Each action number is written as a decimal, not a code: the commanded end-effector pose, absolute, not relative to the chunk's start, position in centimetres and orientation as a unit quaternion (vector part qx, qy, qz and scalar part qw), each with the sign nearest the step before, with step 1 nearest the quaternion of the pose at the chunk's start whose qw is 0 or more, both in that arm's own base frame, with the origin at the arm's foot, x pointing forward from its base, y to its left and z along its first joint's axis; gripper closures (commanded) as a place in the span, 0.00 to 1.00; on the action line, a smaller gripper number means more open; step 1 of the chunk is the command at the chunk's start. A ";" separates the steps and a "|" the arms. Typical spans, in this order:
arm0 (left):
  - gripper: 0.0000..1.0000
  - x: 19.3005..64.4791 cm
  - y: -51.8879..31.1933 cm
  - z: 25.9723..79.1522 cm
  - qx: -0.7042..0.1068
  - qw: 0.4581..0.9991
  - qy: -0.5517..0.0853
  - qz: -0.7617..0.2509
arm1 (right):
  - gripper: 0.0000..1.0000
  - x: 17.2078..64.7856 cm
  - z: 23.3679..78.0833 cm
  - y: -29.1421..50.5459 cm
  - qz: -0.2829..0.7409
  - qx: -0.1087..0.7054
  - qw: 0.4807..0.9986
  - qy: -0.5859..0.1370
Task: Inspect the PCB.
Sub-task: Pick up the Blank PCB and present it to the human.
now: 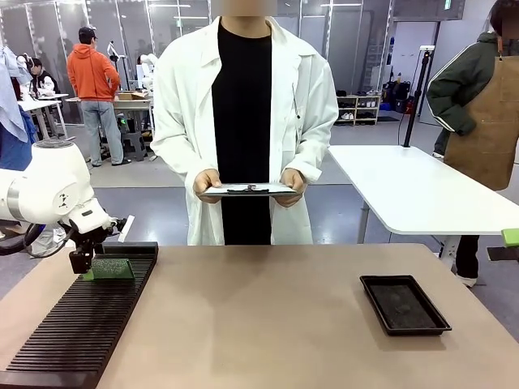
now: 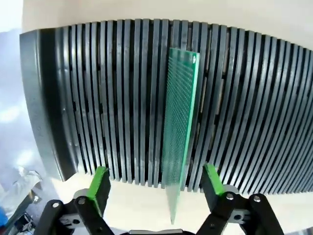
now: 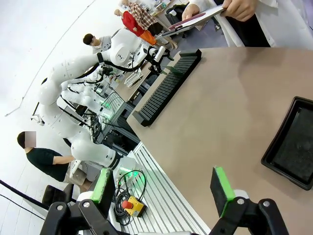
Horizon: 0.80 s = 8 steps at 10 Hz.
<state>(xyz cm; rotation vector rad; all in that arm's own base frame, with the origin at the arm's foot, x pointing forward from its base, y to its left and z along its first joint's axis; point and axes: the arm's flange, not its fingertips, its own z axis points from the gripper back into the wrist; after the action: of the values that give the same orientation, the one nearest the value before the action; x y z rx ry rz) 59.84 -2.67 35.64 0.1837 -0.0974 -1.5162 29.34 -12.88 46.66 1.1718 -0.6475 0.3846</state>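
Room around the PCB point(image 2: 180, 117) is generous in the left wrist view. The board stands on edge in a slot of the black slotted rack point(image 2: 98, 98), and the left gripper point(image 2: 156, 185) has its jaws spread wide to either side of it. One green pad point(image 2: 100, 186) sits at 7 o'clock and the other at 5 o'clock. Neither touches the board, which lies nearer the 5 o'clock pad. The board's near corner appears to reach past the rack's edge, though the wide lens may exaggerate that.

The front view adds the wider layout. The rack runs along the left edge of the table point(image 1: 268, 308) from 7 o'clock towards 9 o'clock, with the PCB in its far end. A shallow black tray point(image 1: 404, 306) lies at 4 o'clock near the right edge, and a broad stretch of bare tabletop separates the two. Beyond the far edge, at 12 o'clock, a person point(image 1: 243, 105) in a white coat holds a clipboard point(image 1: 250, 191) well clear of the table.

The right wrist view shows the right gripper point(image 3: 161, 185) with its jaws wide apart and nothing between them, hanging off the table's edge. Beyond it are cables and a red stop button point(image 3: 129, 204). The tray is at 3 o'clock and the rack near 12 o'clock.
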 end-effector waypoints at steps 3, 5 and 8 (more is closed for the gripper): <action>1.00 60.5 -2.5 35.9 0.054 0.724 -0.029 -0.687 | 0.00 29.5 46.7 -12.9 0.184 0.542 0.761 -0.306; 1.00 60.7 -2.2 36.0 0.039 0.735 -0.021 -0.676 | 0.00 29.5 46.7 -12.9 0.184 0.542 0.761 -0.306; 1.00 60.5 -2.3 36.0 0.037 0.738 -0.012 -0.674 | 0.00 29.5 46.7 -12.9 0.184 0.542 0.761 -0.306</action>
<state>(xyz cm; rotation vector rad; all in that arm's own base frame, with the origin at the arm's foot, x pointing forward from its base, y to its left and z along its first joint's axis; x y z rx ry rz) 59.89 -2.15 35.90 0.1130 -0.0319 -1.4920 29.34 -12.88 46.66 1.1721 -0.6480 0.3846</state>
